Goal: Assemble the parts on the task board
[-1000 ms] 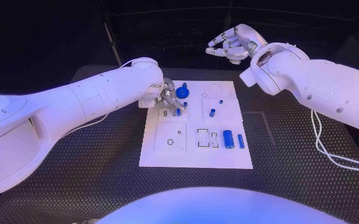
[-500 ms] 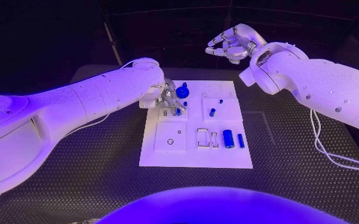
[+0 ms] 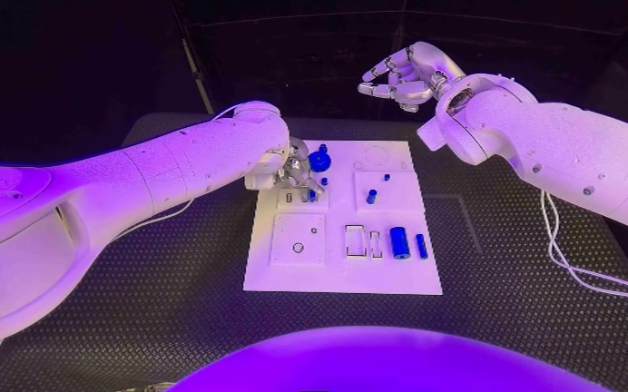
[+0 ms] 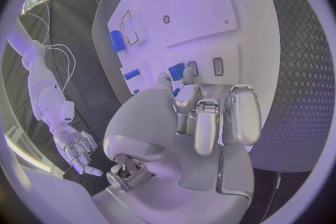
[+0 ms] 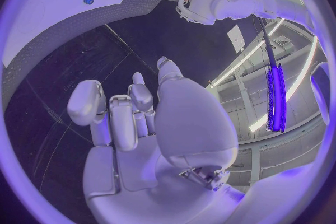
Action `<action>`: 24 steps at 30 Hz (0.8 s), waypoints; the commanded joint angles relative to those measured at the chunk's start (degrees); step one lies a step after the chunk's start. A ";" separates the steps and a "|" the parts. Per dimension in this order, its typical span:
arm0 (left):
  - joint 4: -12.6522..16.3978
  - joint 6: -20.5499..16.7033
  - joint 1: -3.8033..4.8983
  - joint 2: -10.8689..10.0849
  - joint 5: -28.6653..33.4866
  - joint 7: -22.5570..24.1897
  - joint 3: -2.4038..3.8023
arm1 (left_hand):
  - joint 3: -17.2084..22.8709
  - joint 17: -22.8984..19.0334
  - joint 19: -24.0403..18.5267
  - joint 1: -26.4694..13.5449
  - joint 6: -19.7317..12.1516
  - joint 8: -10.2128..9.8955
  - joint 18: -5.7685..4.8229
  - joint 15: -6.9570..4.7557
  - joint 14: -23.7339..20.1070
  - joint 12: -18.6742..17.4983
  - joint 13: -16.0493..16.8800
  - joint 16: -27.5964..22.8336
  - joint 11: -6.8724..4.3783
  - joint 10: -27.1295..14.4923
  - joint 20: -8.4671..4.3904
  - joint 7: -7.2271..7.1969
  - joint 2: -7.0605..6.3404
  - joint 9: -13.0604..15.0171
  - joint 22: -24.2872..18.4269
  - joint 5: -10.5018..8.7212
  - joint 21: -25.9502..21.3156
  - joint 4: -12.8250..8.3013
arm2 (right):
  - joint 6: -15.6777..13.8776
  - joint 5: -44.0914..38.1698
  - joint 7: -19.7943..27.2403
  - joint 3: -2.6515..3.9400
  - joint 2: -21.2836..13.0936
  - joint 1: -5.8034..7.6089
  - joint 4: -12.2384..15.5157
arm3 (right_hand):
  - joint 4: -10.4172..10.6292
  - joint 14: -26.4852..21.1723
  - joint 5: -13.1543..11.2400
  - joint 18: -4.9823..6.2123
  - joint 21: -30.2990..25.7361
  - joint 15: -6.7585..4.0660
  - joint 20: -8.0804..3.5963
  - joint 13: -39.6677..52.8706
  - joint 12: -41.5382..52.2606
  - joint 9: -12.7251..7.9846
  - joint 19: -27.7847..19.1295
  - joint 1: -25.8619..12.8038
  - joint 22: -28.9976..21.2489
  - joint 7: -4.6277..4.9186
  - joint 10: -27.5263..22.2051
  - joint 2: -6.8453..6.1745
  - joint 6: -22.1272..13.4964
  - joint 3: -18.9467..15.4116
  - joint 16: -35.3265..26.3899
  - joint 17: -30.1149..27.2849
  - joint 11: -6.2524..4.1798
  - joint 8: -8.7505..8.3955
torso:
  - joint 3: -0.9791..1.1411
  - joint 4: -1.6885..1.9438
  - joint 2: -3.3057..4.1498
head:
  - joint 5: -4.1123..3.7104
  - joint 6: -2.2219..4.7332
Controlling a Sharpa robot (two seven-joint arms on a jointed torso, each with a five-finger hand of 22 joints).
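Where blue parts [image 3: 399, 242] lie, white task board [image 3: 343, 274], rectangular, flat.

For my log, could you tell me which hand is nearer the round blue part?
Left. The left hand is over the task board beside the round blue part; the right hand hangs raised beyond the board.
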 commanded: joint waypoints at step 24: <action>-0.32 0.32 0.07 0.35 -0.23 -0.37 0.02 | 8.83 15.09 -0.22 9.90 -0.76 -1.57 -0.71 -0.26 5.94 -1.20 -0.79 0.18 -0.67 -1.02 -0.09 -0.85 1.71 0.49 0.20 -0.12 -0.05 -5.73 | 0.90 -0.13 0.23 0.03 0.37 0.12 -0.13 | 0.08 3.85 0.60 0.41 -0.20 -0.37 -0.18 0.05 0.15 -0.07 0.00 0.29 -0.03 -0.11 -0.12 0.92 -0.16 -0.46 -0.19 5.32 -0.05 0.26 | -0.02 -0.03 -0.01 | -0.09 -0.51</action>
